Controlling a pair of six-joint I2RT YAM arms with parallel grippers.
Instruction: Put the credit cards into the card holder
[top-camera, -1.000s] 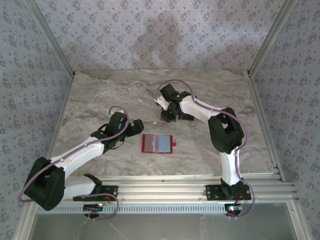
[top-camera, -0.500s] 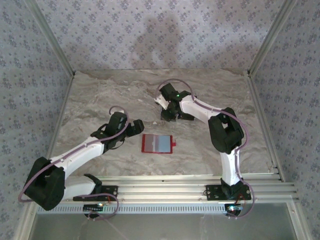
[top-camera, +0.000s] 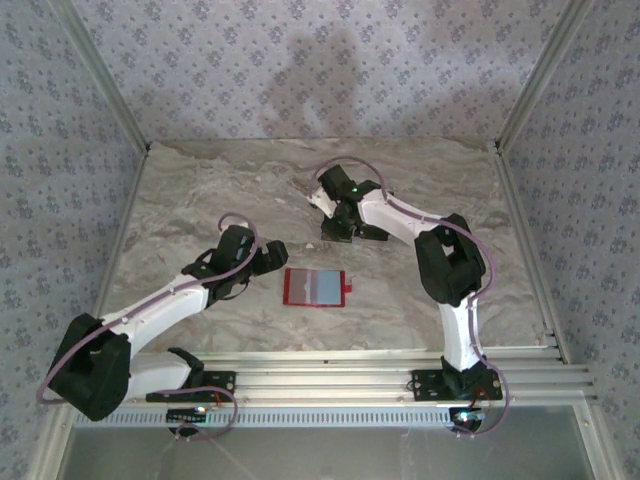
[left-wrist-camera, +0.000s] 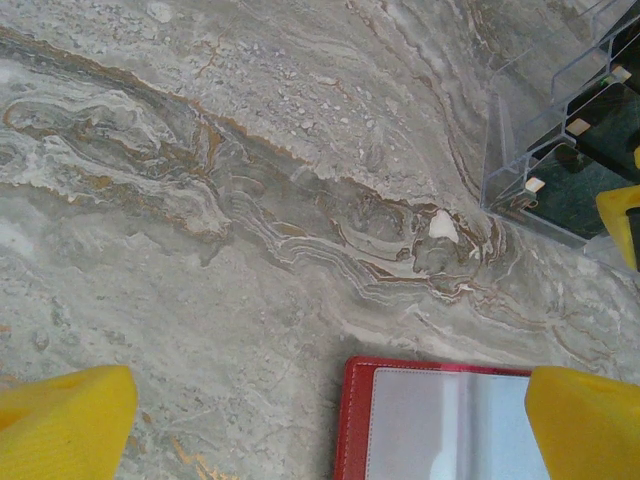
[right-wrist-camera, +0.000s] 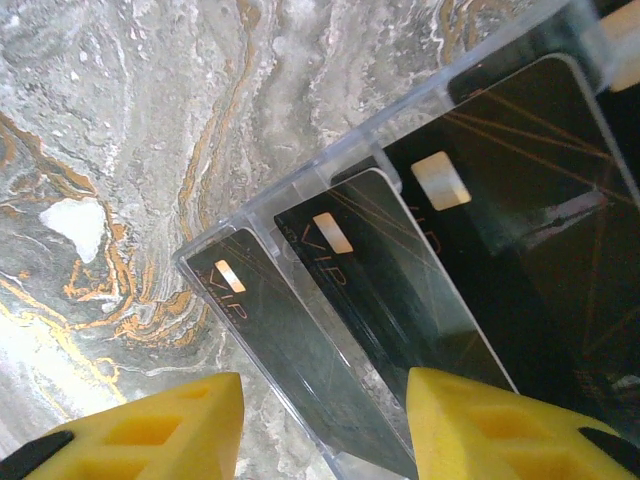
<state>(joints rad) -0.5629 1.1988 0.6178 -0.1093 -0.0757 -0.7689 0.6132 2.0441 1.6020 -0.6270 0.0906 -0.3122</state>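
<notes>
The card holder (top-camera: 316, 287) lies open on the marble table, a red wallet with its pale grey-blue inside up. My left gripper (top-camera: 272, 256) stands wide open just left of it. The wallet's corner (left-wrist-camera: 440, 425) sits between the yellow fingertips (left-wrist-camera: 62, 425). At least four black credit cards (right-wrist-camera: 300, 350) marked VIP stand tilted in a clear stepped rack (right-wrist-camera: 215, 255). My right gripper (right-wrist-camera: 325, 430) hovers over the rack, half open. The frontmost card lies between its jaws and its right fingertip (right-wrist-camera: 500, 430) overlaps the second card (right-wrist-camera: 400, 290). Nothing is gripped.
The clear rack (left-wrist-camera: 555, 150) stands just beyond and to the right of the wallet. Patterned walls and metal posts (top-camera: 520, 95) enclose the table. A metal rail (top-camera: 380, 375) runs along the near edge by the arm bases.
</notes>
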